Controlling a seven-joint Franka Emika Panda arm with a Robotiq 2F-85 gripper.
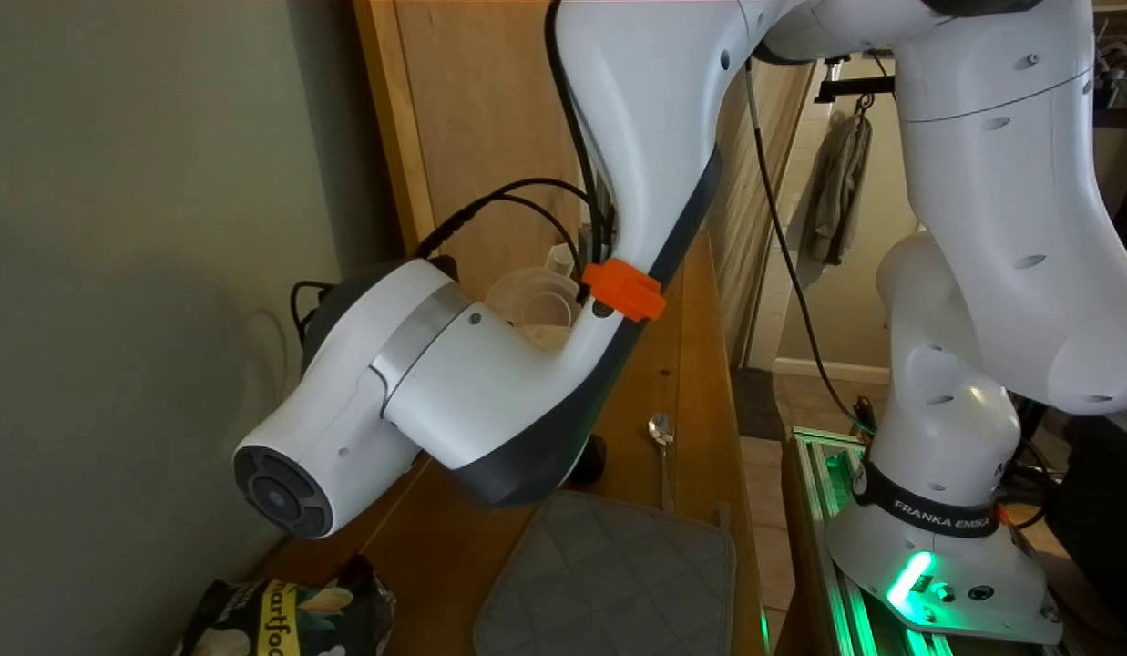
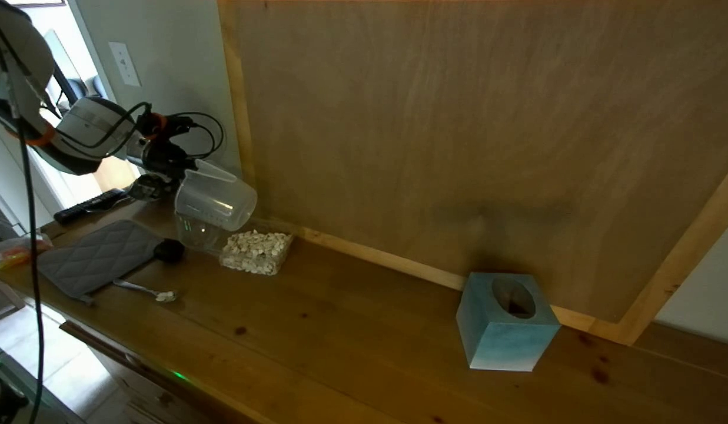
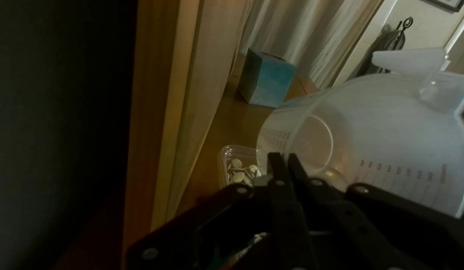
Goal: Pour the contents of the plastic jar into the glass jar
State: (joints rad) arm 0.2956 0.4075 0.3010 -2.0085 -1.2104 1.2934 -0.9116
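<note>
My gripper [image 3: 285, 159] has its fingers close together on the wall near the rim of the translucent plastic jar [image 3: 367, 123]. The jar is tipped on its side above the counter, base pointing away from the wrist. I see no contents inside it. It also shows in both exterior views [image 2: 213, 197] [image 1: 534, 296]. Below it in an exterior view is a clear vessel [image 2: 196, 231], probably the glass jar; its base is not distinct. A clear container of pale flat pieces [image 2: 255, 252] sits beside and below the jar; it shows in the wrist view [image 3: 239, 174], partly hidden.
A grey pot holder [image 1: 609, 583], a spoon [image 1: 663, 465] and a black round object [image 2: 168, 250] lie on the counter. A blue tissue box [image 2: 508, 330] stands farther along. A snack bag [image 1: 290, 620] lies by the wall. A wooden panel [image 2: 458, 147] stands behind.
</note>
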